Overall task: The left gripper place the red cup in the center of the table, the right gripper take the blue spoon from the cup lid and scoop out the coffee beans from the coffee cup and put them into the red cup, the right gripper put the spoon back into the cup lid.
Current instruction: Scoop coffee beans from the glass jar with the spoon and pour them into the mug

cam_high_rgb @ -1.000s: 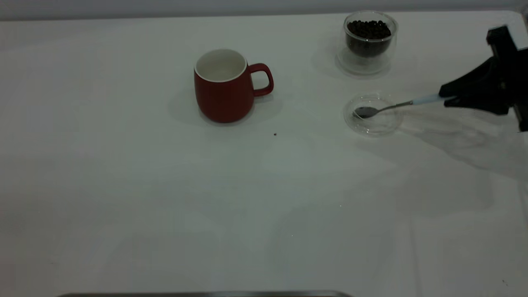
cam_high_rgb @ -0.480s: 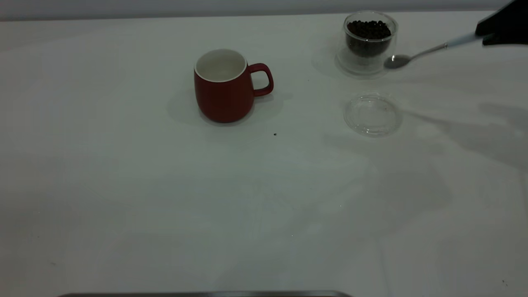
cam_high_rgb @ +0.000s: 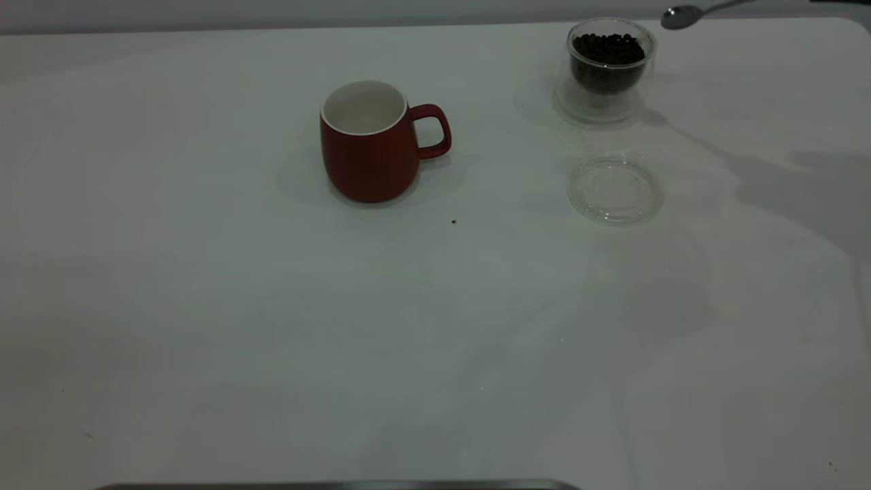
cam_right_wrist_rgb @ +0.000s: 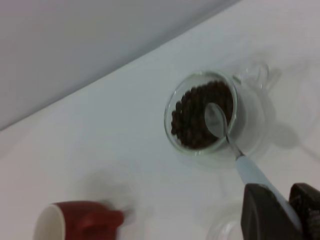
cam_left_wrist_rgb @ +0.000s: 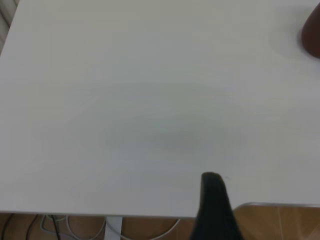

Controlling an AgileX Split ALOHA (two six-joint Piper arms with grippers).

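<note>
The red cup (cam_high_rgb: pixel 371 143) stands upright near the table's middle, handle to the right; it also shows in the right wrist view (cam_right_wrist_rgb: pixel 75 221). The glass coffee cup (cam_high_rgb: pixel 609 64) full of beans stands at the back right. The clear cup lid (cam_high_rgb: pixel 614 188) lies empty in front of it. My right gripper (cam_right_wrist_rgb: pixel 286 201) is shut on the blue spoon (cam_right_wrist_rgb: pixel 250 172) by its handle. The spoon's bowl (cam_right_wrist_rgb: pixel 216 120) hangs empty above the beans (cam_right_wrist_rgb: pixel 192 120), and shows at the exterior view's top edge (cam_high_rgb: pixel 684 15). My left gripper (cam_left_wrist_rgb: pixel 215 210) is parked over the table's edge.
One stray coffee bean (cam_high_rgb: pixel 454 221) lies on the white table (cam_high_rgb: pixel 272 327) in front of the red cup. A metal-edged table border (cam_left_wrist_rgb: pixel 280 205) and a wooden floor show in the left wrist view.
The right gripper lifted the spoon out of the cup lid and carried it up and back, from beside the coffee cup to above it. The lid now lies empty.
</note>
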